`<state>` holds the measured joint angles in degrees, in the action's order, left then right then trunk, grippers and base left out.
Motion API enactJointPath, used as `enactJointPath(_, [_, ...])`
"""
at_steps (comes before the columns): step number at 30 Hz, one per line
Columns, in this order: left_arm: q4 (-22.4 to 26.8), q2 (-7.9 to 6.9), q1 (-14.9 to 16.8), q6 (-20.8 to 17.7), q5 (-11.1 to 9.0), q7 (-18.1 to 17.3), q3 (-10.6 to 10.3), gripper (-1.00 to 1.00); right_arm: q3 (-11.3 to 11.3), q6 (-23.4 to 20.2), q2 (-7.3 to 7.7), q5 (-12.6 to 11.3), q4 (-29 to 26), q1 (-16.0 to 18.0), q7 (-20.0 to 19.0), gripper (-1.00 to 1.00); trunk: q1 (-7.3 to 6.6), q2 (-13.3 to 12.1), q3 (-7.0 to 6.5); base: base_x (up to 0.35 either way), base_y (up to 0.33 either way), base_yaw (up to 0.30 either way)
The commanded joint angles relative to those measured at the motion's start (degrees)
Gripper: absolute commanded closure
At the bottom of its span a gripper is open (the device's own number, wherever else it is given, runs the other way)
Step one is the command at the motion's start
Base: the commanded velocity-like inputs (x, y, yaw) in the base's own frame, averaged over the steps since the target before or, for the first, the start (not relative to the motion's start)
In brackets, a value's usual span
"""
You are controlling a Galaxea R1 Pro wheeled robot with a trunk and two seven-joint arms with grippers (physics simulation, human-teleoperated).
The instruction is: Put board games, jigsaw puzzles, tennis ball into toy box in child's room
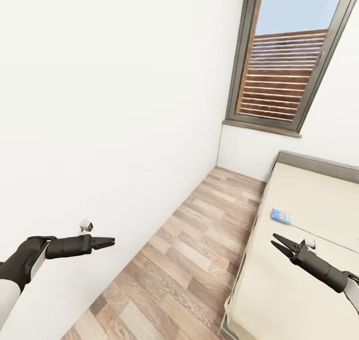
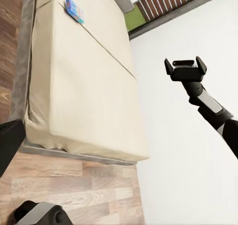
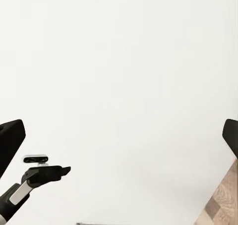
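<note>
- Our left claw [image 1: 108, 241] was spread apart and held nothing.
- Our right claw [image 1: 280, 245] was spread apart too, over the bed [image 1: 319, 205].
- A light blue board game [image 1: 281, 215] lay just beyond it.

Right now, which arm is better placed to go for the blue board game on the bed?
Right. The right gripper hangs open over the bed, just short of the light blue board game. The left gripper is across the wooden floor, by the wall.
</note>
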<state>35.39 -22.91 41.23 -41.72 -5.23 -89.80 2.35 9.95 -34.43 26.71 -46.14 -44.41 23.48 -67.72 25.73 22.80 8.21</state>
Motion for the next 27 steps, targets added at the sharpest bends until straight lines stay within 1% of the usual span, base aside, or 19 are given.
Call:
enactJointPath(1, [0.0,-0.03,0.0,-0.4,0.0,-0.2,0.0,-1.0,0.0,-0.5,0.0,-0.3,0.1,0.1,0.0,-1.0,0.06,0.1,0.12,0.213,0.124,-0.281])
enactJointPath(9, [0.0,-0.04,0.0,0.1,0.0,-0.2,0.0,-1.0,0.0,-0.5,0.0,-0.3,0.3,0.1,0.0,-1.0,0.06,0.1,0.12,0.106,0.053,-0.281])
enactJointPath(27, [0.0,-0.03,-0.1,0.3,0.0,-0.2,0.0,-1.0,0.0,-0.5,0.02,-0.3,0.3,0.1,0.0,-1.0,0.06,0.1,0.12,0.009,0.004,-0.281])
